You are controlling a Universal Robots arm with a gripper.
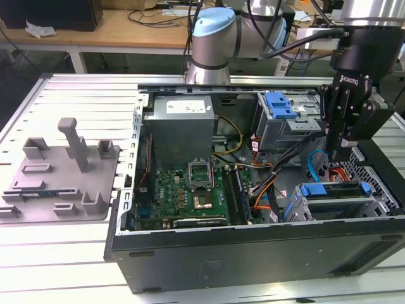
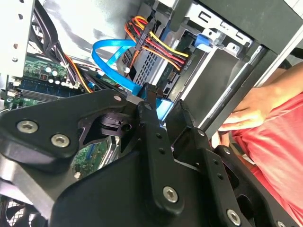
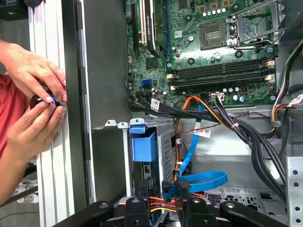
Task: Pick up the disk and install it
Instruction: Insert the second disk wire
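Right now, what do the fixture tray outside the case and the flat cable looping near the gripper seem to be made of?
Fixture tray: likely moulded plastic, matte grey, uniform colour with blocky upright posts.
Flat cable: flexible plastic-sheathed ribbon, glossy blue, bending in a smooth loop beside the gripper.

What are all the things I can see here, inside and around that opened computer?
computer case: one, black, open on the slatted table
motherboard: one, green, on the case floor
power supply: one, grey, at the case's rear
disk: one, blue-framed, seated in the grey drive cage at the exterior view's right
blue latch: one, atop the upper cage
data cable: one, blue, looped beside the cage
fixture tray: one, grey, at the exterior view's left
person's hands: two, beside the case wall
tool: one, black, above the disk
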